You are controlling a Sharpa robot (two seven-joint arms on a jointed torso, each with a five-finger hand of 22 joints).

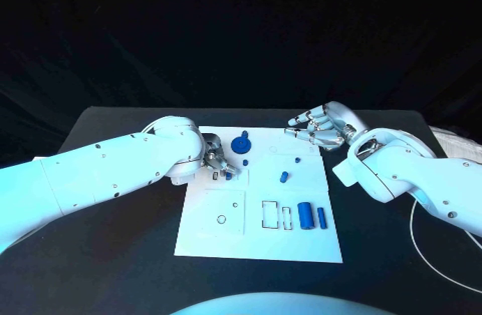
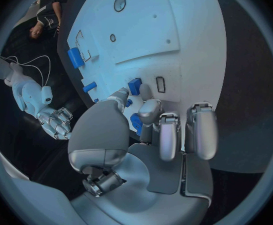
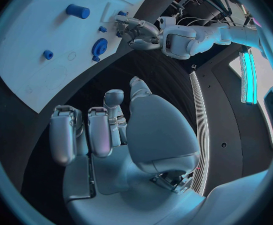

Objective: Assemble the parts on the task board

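Observation:
The white task board (image 1: 216,238) lies mid-table. My left hand (image 1: 219,160) hovers low over its far left part, fingers pointing down at the plate. A small blue block (image 1: 229,176) sits just by the fingertips, next to a slot (image 2: 160,84). The left wrist view shows that block (image 2: 134,86) and a smaller blue bit (image 2: 129,103) between thumb and finger; whether it is pinched is unclear. A blue gear (image 1: 242,145) stands beside this hand. My right hand (image 1: 320,128) hangs over the black table past the board's far right corner, fingers loosely apart and holding nothing (image 3: 121,130).
More blue parts lie on the board: a thick cylinder (image 1: 305,216) and a slim one (image 1: 322,216) near the front right, and small pegs (image 1: 285,176) (image 1: 297,159) in the middle. A white cable (image 1: 422,249) runs along the table's right side.

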